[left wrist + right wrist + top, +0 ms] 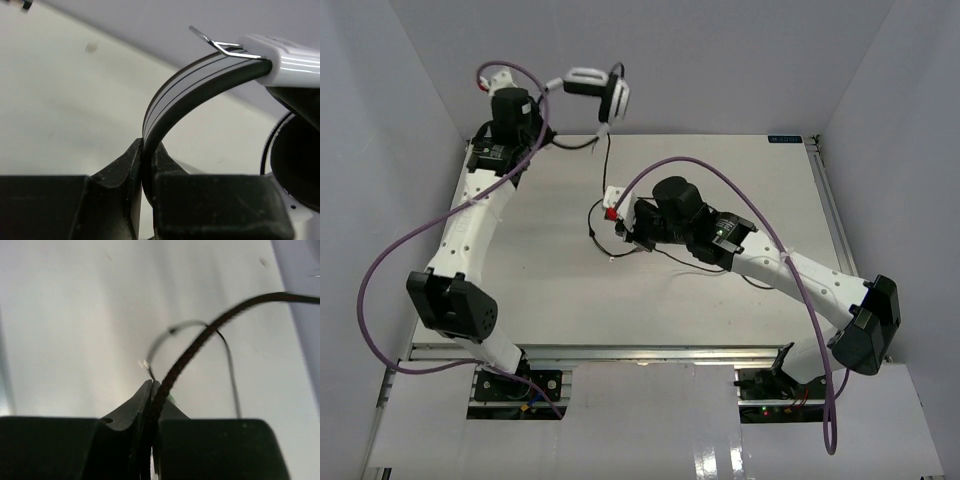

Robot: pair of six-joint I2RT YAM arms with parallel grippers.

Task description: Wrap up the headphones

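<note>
Wrist views: left tool (147, 165) clamps headband (190, 80); right tool (151, 390) pinches cable (200, 337). Winding step; next loop cable round headband above left tool.

The desk (560, 300) is covered by a plain off-white surface, matte and evenly lit, on which only soft shadows are cast. It is enclosed on three sides by pale grey-lilac panels: a back wall (720, 60) is set along the far edge, and a left wall (380, 150) and a right wall (910, 180) along the side edges. A silver metal rail (650, 352) is fitted along the near edge, and a second rail (827, 200) along the right edge. A small label (785, 140) is seen at the far right corner. Beyond the near edge a glossy white board (650, 430) is laid, in which light is reflected.
</note>
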